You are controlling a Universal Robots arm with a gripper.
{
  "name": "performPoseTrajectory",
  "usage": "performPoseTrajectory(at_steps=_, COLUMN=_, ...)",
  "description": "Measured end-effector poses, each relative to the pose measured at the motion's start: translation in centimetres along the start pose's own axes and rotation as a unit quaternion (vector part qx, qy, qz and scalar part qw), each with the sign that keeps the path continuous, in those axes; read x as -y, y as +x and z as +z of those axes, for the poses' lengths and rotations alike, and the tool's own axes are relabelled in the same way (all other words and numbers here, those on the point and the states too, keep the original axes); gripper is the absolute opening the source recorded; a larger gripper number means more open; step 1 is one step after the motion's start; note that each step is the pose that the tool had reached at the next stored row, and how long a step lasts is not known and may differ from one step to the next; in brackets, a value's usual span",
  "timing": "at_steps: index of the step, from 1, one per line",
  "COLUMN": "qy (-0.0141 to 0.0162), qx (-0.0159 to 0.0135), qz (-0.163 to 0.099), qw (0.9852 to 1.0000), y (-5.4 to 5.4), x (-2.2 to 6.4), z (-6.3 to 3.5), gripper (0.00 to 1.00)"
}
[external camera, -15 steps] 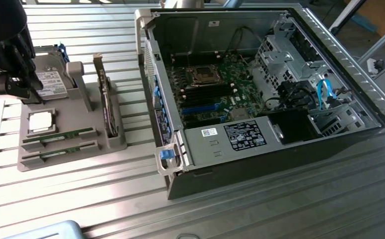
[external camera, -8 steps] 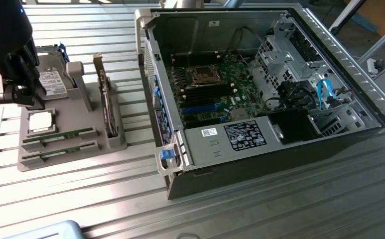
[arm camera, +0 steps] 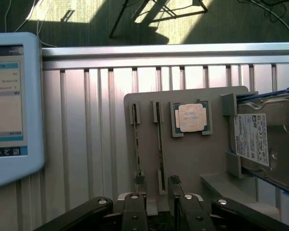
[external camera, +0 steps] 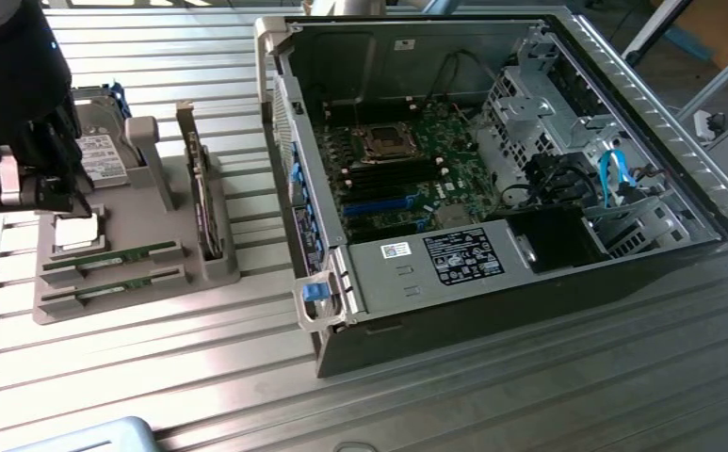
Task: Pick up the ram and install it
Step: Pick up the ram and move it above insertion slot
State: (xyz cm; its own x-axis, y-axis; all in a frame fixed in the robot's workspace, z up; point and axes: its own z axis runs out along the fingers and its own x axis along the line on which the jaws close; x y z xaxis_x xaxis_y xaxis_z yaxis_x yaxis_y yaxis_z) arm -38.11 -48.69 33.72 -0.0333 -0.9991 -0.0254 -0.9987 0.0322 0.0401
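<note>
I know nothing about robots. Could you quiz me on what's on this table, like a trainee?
1. True or false: two memory sticks sit in slots of the gray holder.
2. What lies beside the square chip on that holder? A) hard drive B) keyboard C) fan
3. Fill in: the open gripper hangs above the ____, not the computer case.
Key: 1 true; 2 A; 3 holder.

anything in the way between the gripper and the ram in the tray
Nothing visible does. The gripper hangs open over the tray, and the ram nearer the cpu lies uncovered in its slot.
</note>
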Motion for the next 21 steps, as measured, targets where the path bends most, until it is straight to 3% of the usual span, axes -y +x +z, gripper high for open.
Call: performPoseTrajectory(at_steps=21, qy=-0.0003, qx=0.0000, qz=0.000, qw=1.0000, y=0.1, x=0.22, z=3.57, gripper=0.32)
